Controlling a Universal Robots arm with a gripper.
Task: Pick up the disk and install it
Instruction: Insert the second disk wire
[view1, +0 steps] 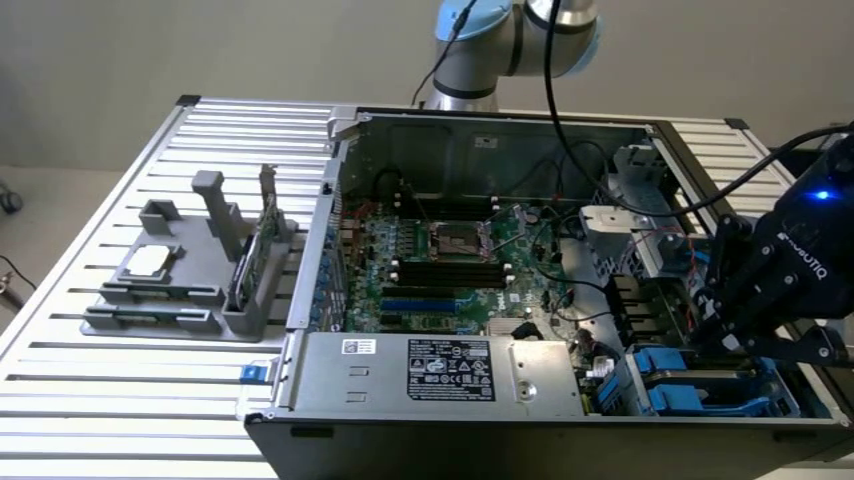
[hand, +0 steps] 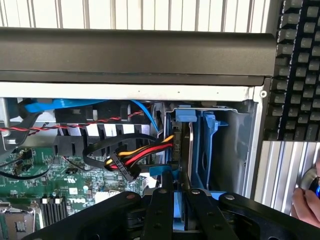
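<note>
The gripper (hand: 174, 212) pinches the disk (hand: 175, 200) by its blue carrier edge, upright in its slot in the drive bay (hand: 207, 145)

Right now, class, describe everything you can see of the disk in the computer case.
The disk stands on edge in the drive bay at the case's corner, a thin dark slab seen edge-on, framed by a blue plastic carrier. The gripper is shut on its near end. A second blue carrier stands beside it. Its label face is hidden.
</note>
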